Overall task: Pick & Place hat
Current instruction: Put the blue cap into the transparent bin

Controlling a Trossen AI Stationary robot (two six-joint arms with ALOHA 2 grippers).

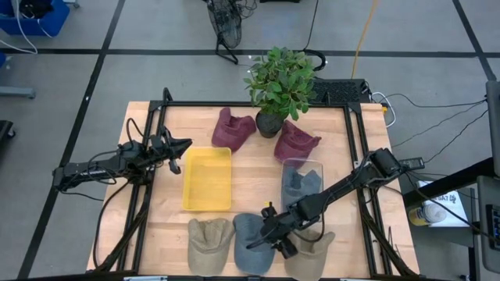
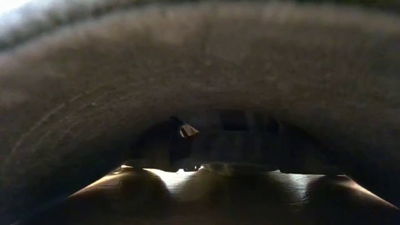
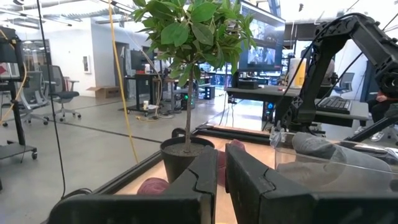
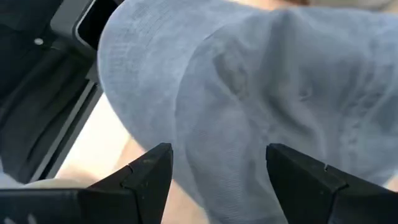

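Note:
A grey-blue hat [image 1: 244, 228] lies on the table by its near edge, between two beige hats [image 1: 209, 242] [image 1: 314, 251]. My right gripper [image 1: 258, 242] hangs slanting down over it, open. In the right wrist view the hat's crown [image 4: 249, 93] fills the gap between the spread fingers of my right gripper [image 4: 217, 155]. My left gripper [image 1: 186, 145] waits shut at the table's left side, clear of every hat. It also shows in its own wrist view [image 3: 221, 162]. My right gripper comes at the grey-blue hat from above, slanting toward the table's near left. Its fingers [image 4: 146, 171] stand on either side of a bulge of the crown [image 4: 211, 130]. Whether they touch the cloth, I cannot tell.
A yellow tray [image 1: 208, 178] lies left of centre. A clear box [image 1: 302, 168] to its right holds a grey hat. Two maroon hats [image 1: 232, 129] [image 1: 295, 142] flank a potted plant [image 1: 280, 86] at the far edge. Dark cloth close to the lens covers most of the low view.

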